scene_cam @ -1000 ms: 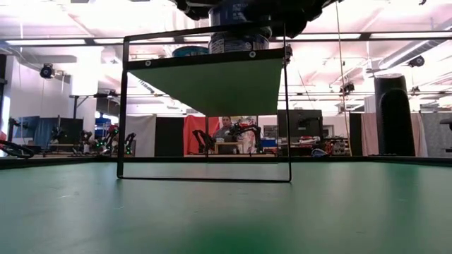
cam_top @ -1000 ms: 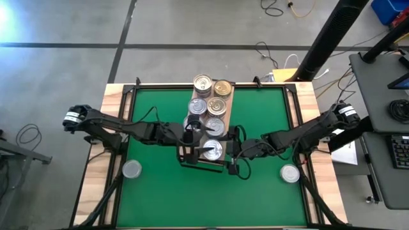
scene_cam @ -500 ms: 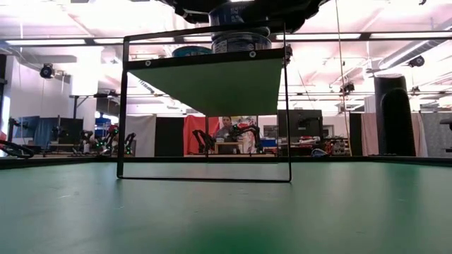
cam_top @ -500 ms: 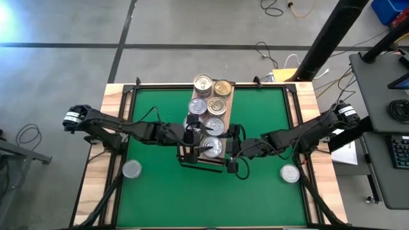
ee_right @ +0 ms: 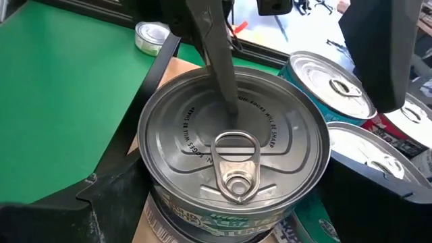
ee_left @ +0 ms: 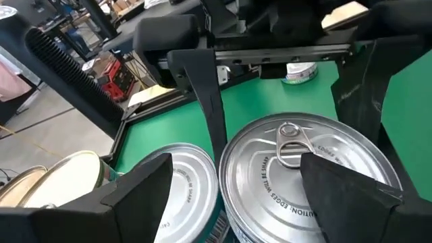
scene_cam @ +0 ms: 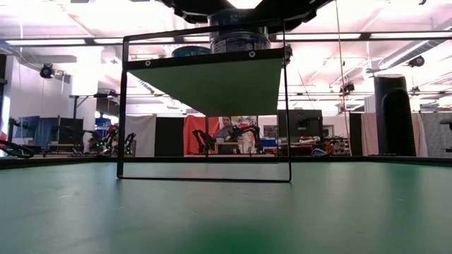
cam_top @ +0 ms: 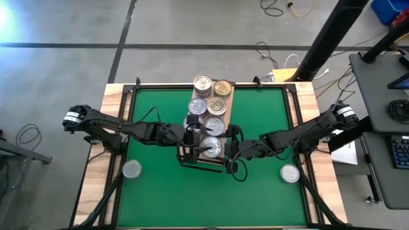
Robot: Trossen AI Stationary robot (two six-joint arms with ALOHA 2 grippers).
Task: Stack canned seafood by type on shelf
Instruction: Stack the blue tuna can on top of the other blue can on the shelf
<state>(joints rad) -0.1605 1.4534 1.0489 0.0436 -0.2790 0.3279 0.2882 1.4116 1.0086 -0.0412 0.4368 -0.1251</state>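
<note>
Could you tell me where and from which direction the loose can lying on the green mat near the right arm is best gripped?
Grip the loose can across its round side wall, coming straight down from above. It stands upright, lid up, apart from anything else on the green mat, so fingers can drop either side of it. It looks short, so go low. The right gripper is nearest, at the shelf.

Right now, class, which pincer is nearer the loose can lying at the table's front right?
Right. The right pincer sits at the shelf's near end, closer to that can; the left pincer lies farther left.
</note>
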